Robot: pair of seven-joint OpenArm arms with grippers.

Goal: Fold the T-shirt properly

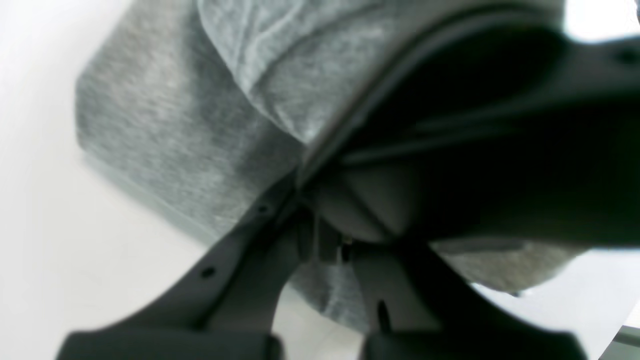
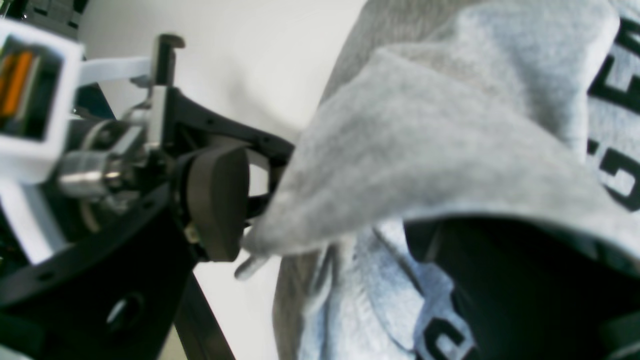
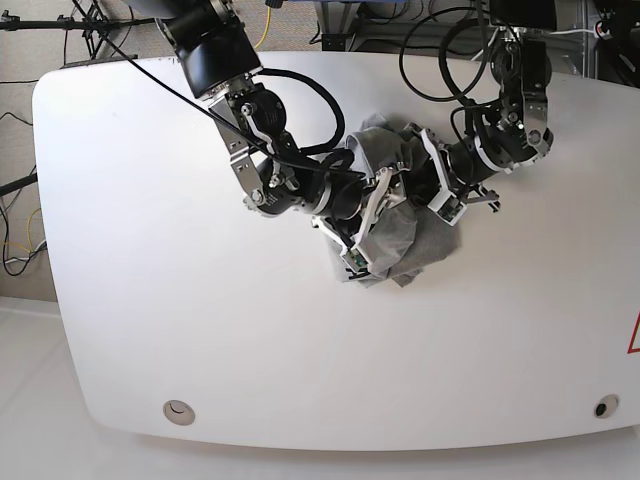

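Closest in, through the left wrist view, the left gripper (image 1: 320, 200) is pinching a thin bit of the T-shirt (image 1: 165, 135) with its jaws pressed together on the grey cloth, and the table (image 1: 60, 240) is showing pale beneath it. In the right wrist view the right gripper (image 2: 235, 200) is standing with its jaws spread wide, one dark pad just touching a drooping corner of the T-shirt (image 2: 400, 150) without clamping it; black lettering is showing on the cloth beyond. Farther off, in the base view, the T-shirt (image 3: 400, 235) is lying bunched in a crumpled heap near the middle of the table (image 3: 150, 250), with the right gripper (image 3: 372, 205) at the heap's left and the left gripper (image 3: 432, 178) at its upper right. The risk, as I judge it, is that the left gripper is gripping only a thin bit of cloth, so any lift is likely dragging one edge rather than the whole bundle; and the loose corner at the right gripper is liable to slip away before the jaws close, leaving the shirt twisted rather than flat.
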